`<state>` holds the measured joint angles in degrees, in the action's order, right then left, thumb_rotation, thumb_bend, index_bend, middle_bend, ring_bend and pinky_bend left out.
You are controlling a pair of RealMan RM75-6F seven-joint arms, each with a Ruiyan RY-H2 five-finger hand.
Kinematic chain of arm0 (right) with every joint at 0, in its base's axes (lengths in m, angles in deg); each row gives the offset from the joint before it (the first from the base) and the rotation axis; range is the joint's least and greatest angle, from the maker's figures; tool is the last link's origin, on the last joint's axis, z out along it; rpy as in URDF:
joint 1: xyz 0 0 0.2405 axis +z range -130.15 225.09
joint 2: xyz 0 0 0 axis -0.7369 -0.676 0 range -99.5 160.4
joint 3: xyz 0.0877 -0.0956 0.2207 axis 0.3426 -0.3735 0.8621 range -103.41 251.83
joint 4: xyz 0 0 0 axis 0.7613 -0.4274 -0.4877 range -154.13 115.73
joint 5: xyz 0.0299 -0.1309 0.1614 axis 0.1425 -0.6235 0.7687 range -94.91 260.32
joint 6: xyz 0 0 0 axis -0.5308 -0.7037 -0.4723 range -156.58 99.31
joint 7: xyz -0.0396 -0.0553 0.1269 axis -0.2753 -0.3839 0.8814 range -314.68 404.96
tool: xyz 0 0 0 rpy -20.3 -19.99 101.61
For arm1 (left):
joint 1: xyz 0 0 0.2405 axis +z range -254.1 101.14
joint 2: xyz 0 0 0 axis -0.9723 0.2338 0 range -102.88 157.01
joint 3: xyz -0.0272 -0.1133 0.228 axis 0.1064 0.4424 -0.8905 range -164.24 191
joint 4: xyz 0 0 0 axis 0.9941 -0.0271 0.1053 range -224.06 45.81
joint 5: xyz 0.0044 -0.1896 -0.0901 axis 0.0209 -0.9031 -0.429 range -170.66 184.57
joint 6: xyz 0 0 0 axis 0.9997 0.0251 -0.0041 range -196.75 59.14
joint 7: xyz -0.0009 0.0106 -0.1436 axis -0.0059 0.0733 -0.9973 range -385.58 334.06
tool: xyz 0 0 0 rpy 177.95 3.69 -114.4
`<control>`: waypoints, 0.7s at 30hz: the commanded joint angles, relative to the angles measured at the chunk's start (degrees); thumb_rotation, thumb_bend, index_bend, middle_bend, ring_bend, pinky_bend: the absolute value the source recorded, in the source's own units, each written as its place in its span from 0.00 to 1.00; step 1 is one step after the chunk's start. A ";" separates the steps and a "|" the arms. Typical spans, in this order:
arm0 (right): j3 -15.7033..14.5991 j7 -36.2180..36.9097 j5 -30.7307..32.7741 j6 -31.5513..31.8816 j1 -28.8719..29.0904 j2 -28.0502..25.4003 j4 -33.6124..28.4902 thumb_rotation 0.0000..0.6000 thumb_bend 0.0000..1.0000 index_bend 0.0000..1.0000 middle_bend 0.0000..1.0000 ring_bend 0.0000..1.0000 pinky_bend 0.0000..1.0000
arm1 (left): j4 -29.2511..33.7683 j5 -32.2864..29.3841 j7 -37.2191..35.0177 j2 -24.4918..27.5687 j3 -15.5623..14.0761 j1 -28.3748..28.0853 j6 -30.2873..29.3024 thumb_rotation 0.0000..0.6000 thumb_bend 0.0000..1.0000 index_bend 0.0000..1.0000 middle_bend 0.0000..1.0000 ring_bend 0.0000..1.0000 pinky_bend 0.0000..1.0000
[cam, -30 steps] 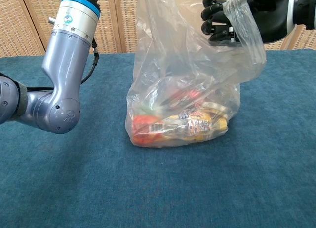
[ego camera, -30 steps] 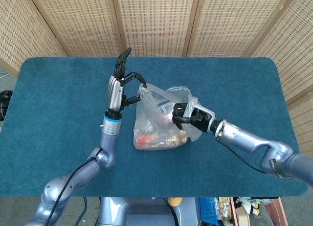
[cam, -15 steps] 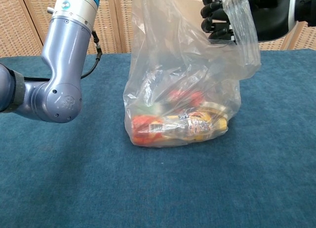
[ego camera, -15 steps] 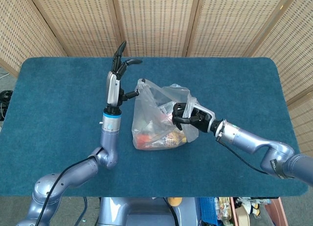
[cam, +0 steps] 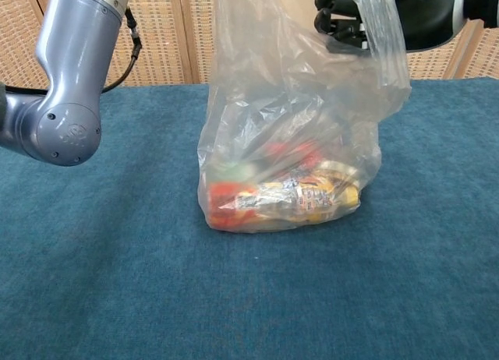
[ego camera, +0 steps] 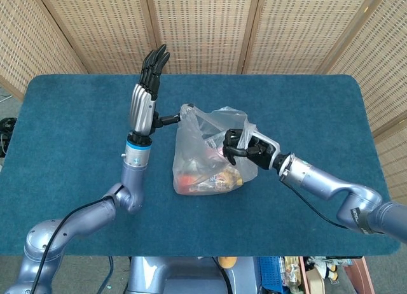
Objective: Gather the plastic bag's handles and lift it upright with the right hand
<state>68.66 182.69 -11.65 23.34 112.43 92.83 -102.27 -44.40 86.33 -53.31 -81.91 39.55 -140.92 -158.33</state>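
A clear plastic bag (ego camera: 202, 155) (cam: 290, 134) with red, yellow and foil packets inside stands on the blue table. My right hand (ego camera: 245, 147) (cam: 373, 17) grips the bag's right handle (ego camera: 244, 132) (cam: 383, 40) and holds it up; the film drapes over the dark fingers. My left hand (ego camera: 145, 85) is raised left of the bag with its fingers straight up and apart, holding the bag only by the thumb. Its thumb is hooked through the bag's left handle (ego camera: 186, 111) and holds it up. The chest view shows only the left forearm (cam: 74, 56), not that hand.
The blue table cloth (ego camera: 76, 147) (cam: 117, 282) spreads on all sides of the bag. A wicker folding screen (ego camera: 203, 27) stands behind the table's far edge. Bins and clutter (ego camera: 305, 272) lie below the near edge.
My left hand has kept the left handle on its thumb, straightened its fingers upward and drawn slightly left. The right hand keeps its grip and has lifted the right handle a little.
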 commanded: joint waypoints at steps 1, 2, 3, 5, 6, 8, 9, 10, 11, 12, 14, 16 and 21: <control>2.19 -2.84 3.17 -2.02 0.12 -0.90 -2.50 1.00 0.30 0.58 0.70 0.54 0.66 | 1.53 1.39 1.72 1.66 -0.82 0.17 -0.76 1.00 0.24 0.00 0.00 0.00 0.00; 2.79 -3.66 4.12 -2.49 0.04 -1.12 -3.13 1.00 0.31 0.58 0.69 0.53 0.66 | 2.04 1.60 2.20 2.11 -0.91 0.23 -0.74 1.00 0.24 0.00 0.00 0.00 0.00; 3.44 -4.47 5.16 -2.95 -0.06 -1.31 -3.74 1.00 0.31 0.58 0.69 0.53 0.65 | 2.53 1.79 2.72 2.54 -1.01 0.28 -0.66 1.00 0.23 0.00 0.00 0.00 0.00; 4.32 -5.57 6.59 -3.56 -0.24 -1.54 -4.51 1.00 0.31 0.58 0.69 0.53 0.65 | 3.16 2.04 3.43 3.10 -1.17 0.33 -0.45 1.00 0.23 0.00 0.00 0.00 0.00; 4.94 -6.48 7.58 -4.02 -0.39 -1.70 -5.05 1.00 0.31 0.58 0.69 0.52 0.64 | 3.58 2.26 3.96 3.50 -1.34 0.34 -0.28 1.00 0.23 0.00 0.00 0.00 0.00; 6.07 -8.03 9.40 -4.73 -0.72 -1.92 -5.94 1.00 0.31 0.57 0.68 0.51 0.62 | 4.12 2.87 4.97 4.17 -1.86 0.38 -0.02 1.00 0.23 0.00 0.00 0.00 0.00; 6.75 -8.93 10.50 -5.14 -0.93 -2.02 -6.46 1.00 0.31 0.57 0.67 0.51 0.61 | 4.53 3.21 5.42 4.51 -2.13 0.45 0.00 1.00 0.23 0.00 0.00 0.00 0.00; 7.21 -9.49 11.19 -5.40 -1.09 -2.08 -6.78 1.00 0.32 0.57 0.67 0.50 0.59 | 4.76 3.40 5.71 4.74 -2.33 0.50 0.13 1.00 0.23 0.00 0.00 0.00 0.00; 7.92 -10.29 12.30 -5.77 -1.34 -2.16 -7.23 1.00 0.32 0.57 0.66 0.50 0.58 | 5.20 3.61 6.12 5.06 -2.58 0.62 0.29 1.00 0.23 0.00 0.00 0.00 0.00; 8.70 -11.17 13.57 -6.13 -1.61 -2.19 -7.64 1.00 0.32 0.56 0.65 0.49 0.56 | 5.71 3.72 6.46 5.34 -2.74 0.74 0.47 1.00 0.23 0.00 0.00 0.00 0.00; 10.38 -13.52 16.42 -6.82 -2.14 -2.18 -8.53 1.00 0.33 0.56 0.64 0.48 0.54 | 6.59 4.06 7.33 5.92 -3.07 0.82 0.82 1.00 0.23 0.00 0.00 0.00 0.00; 11.92 -16.16 18.97 -7.42 -2.68 -2.13 -9.58 1.00 0.34 0.56 0.63 0.47 0.53 | 7.39 4.34 8.06 6.37 -3.18 0.81 1.03 1.00 0.23 0.00 0.00 0.00 0.00; 14.67 -20.34 22.02 -8.96 -3.46 -2.08 -11.60 1.00 0.34 0.56 0.62 0.44 0.50 | 8.58 4.56 9.59 7.05 -3.16 0.63 1.66 1.00 0.23 0.00 0.00 0.00 0.00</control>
<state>82.34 163.43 9.43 15.11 109.44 90.74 -113.04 -35.96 90.89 -43.94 -74.94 36.37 -140.22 -156.87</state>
